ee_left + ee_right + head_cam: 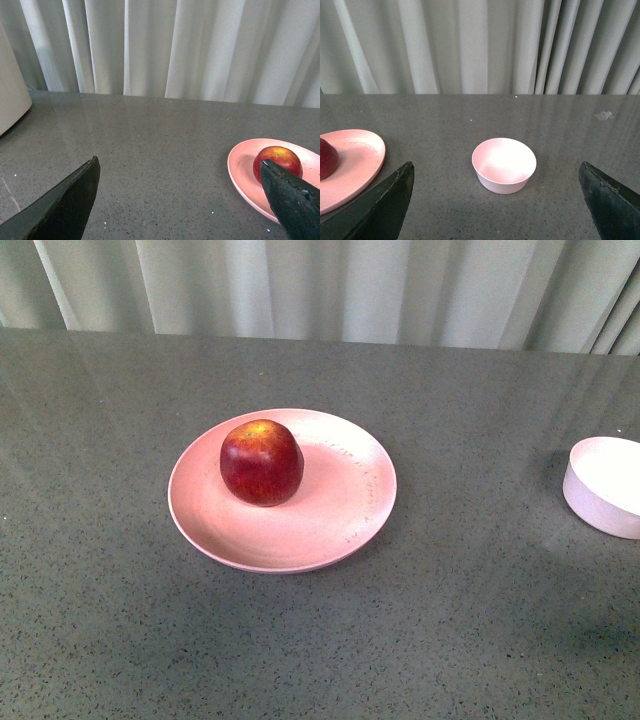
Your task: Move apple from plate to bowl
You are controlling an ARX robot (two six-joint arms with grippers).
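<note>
The dark-red apple [262,461] with a yellow patch on top sits on the wide pink plate [340,520] in the middle of the grey table. The pale bowl [606,486] stands empty at the right edge of the front view. Neither arm shows in the front view. In the left wrist view my left gripper [180,165] is open and empty above bare table, with the apple [277,159] and plate [242,170] beyond its one finger. In the right wrist view my right gripper [496,167] is open and empty, with the bowl [504,165] between its fingers and farther off.
Pale curtains [330,285] hang behind the table's far edge. A beige rounded object [11,95] stands at the side in the left wrist view. The plate's edge [355,165] and part of the apple [327,159] show in the right wrist view.
</note>
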